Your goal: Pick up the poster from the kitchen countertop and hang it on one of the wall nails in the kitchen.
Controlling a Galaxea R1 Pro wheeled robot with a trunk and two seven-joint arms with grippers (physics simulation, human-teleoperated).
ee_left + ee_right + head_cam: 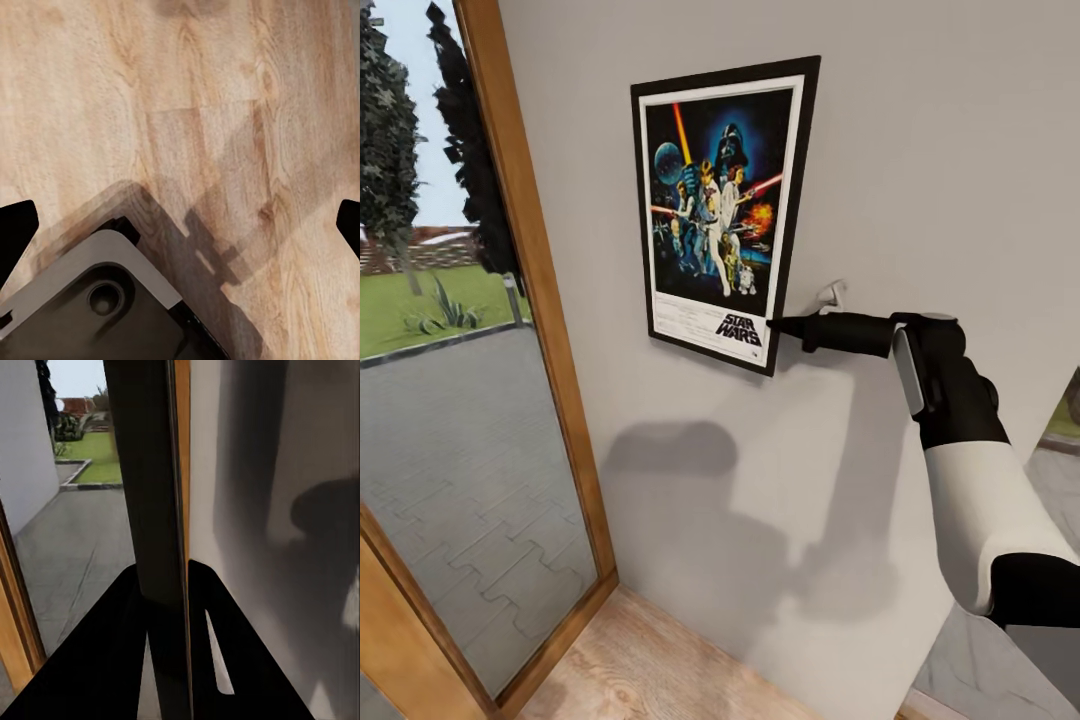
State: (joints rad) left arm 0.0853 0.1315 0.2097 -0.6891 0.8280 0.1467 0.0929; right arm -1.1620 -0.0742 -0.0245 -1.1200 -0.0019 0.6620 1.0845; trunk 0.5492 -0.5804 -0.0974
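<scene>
The Star Wars poster (pixel 720 210) stands upright and slightly tilted against the pale grey wall (pixel 940 150). My right gripper (pixel 778 325) is shut on its lower right corner, with the arm reaching in from the right. In the right wrist view the poster's dark frame (pixel 150 472) runs edge-on between my two black fingers (pixel 97 660), close beside the wall (pixel 285 472). A small pale hook or nail is visible on the wall just right of the poster. The countertop is out of view. My left gripper (pixel 180 225) hangs open over the wooden floor (pixel 187 90), fingertips (pixel 15 225) far apart.
A tall glass door with a wooden frame (pixel 530 250) stands just left of the poster, showing paving and lawn outside. Wooden floor (pixel 640 660) meets the wall below. A small pale hook-like shape (pixel 832 293) sits just above my right gripper. My base (pixel 90 300) lies under the left gripper.
</scene>
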